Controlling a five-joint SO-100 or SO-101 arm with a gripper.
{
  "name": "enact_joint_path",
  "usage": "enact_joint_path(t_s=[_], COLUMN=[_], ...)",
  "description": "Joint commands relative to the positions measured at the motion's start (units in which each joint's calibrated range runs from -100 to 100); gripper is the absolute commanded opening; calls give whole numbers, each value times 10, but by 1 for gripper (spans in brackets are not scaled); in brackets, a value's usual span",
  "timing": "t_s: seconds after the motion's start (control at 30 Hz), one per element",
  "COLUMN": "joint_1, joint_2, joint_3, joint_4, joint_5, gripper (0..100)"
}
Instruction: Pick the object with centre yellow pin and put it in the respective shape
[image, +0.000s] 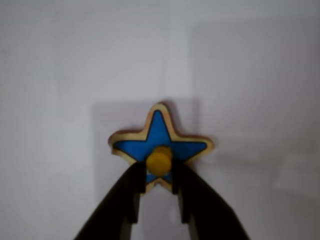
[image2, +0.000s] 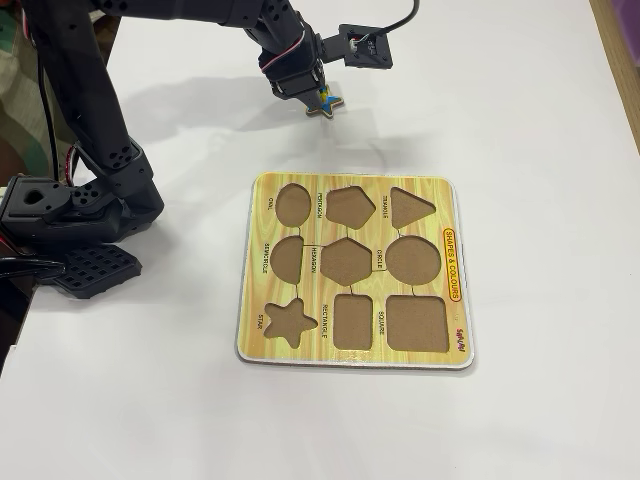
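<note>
While its two dark fingers (image: 134, 187) are pressed against either side of the yellow knob (image: 159, 160), the claw (image: 159, 181) is seen clamped on the blue star piece (image: 159, 131) in the wrist view, over a plain white surface (image: 60, 75). From the fixed view, the star piece (image2: 326, 104) is held at the claw's tip (image2: 320, 98) beyond the far edge of the yellow shape board (image2: 352, 190), well apart from the star-shaped recess (image2: 288, 321) at the board's near left corner, which lies open.
</note>
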Motion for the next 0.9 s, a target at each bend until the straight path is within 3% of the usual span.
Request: enact_joint_path(t_s=[0.0, 0.87], joint_1=[10, 22], joint_2=[-6, -6], joint_3=[-13, -5], joint_4=[-9, -36], joint_5=[2, 12], gripper=[6, 6])
